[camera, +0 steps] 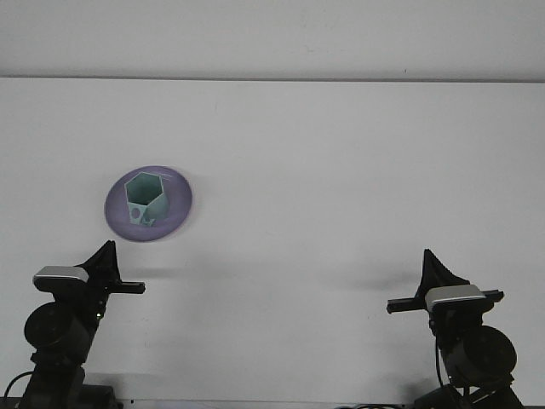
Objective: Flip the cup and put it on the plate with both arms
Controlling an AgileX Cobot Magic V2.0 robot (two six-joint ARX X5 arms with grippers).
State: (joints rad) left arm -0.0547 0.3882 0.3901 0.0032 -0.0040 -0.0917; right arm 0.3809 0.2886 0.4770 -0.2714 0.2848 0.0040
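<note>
The cup is standing mouth-up on the plate, left of table centre; placement is appearing complete; the left gripper and right gripper are idling near the front edge, holding nothing, fingers closed together.

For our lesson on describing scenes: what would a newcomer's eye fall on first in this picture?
First, the pale green hexagonal plastic cup, standing mouth up on the round purple plate, left of centre on the white table. Next, the two black robot arms at the near edge, the left gripper and the right gripper, both apart from the plate.
</note>
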